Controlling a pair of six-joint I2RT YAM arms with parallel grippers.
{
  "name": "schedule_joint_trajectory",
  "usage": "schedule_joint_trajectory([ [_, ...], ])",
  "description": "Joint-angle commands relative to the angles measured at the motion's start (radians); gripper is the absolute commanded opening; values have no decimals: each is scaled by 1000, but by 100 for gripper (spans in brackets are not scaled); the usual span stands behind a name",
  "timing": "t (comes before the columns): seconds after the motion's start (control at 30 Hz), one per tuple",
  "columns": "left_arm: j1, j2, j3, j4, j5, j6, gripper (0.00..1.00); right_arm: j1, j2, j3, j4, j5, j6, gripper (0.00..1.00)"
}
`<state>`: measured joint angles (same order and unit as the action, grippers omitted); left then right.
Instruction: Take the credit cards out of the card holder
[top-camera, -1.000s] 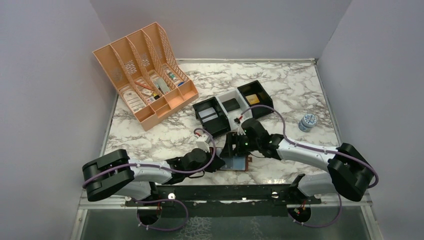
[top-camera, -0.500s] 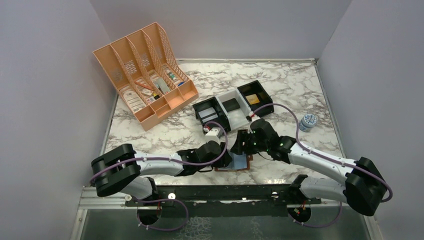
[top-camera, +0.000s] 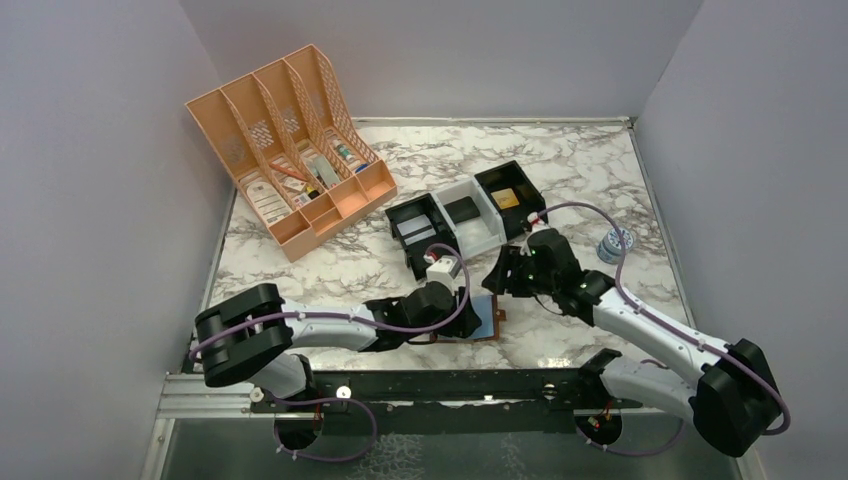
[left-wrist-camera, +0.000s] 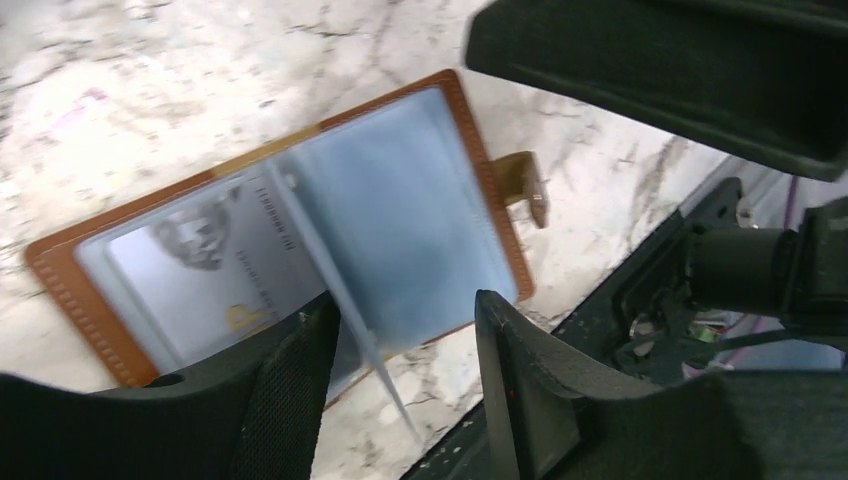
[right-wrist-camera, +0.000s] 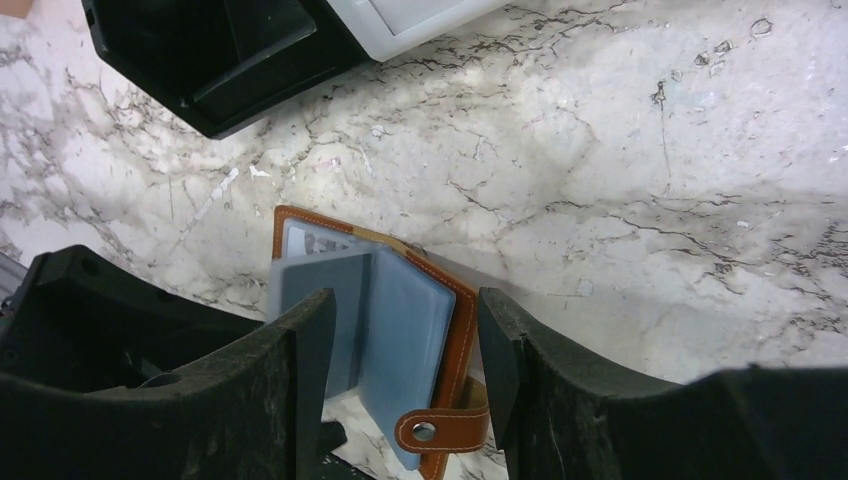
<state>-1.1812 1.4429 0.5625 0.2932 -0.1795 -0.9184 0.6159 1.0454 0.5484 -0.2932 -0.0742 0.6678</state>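
Left claw (left-wrist-camera: 400, 345) newly half-open, empty, over card holder (left-wrist-camera: 290, 240)

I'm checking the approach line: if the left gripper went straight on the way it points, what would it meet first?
Probably the open brown leather card holder: its raised blue-grey sleeve lies right between the open jaws of the left gripper. Depth is unclear.

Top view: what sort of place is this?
Probably a lab test cell: plain walls box in a marble-look table, two robot arms are bolted at its near edge, and an orange file sorter sits on it.
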Motion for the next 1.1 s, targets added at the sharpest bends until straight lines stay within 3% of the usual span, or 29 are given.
schedule_joint_trajectory([
  [0.0, -27, 35, 59, 78, 50, 38, 56, -11, -43, -13, -30, -3, -19, 54],
  [0.3, -47, 86, 67, 111, 60, 35, 58, -10, -122, -33, -24, -71, -37, 55],
  [0.53, -49, -53, -28, 112, -14, 26, 59, -10, -86, -33, 26, -219, -64, 47],
  [0.87, -46, -176, -121, 44, -105, 0, 67, -10, 18, -45, 129, -425, -108, 40],
  [1.07, -41, -172, -109, 31, -107, 8, 69, -10, 105, -74, 80, -308, -78, 33],
])
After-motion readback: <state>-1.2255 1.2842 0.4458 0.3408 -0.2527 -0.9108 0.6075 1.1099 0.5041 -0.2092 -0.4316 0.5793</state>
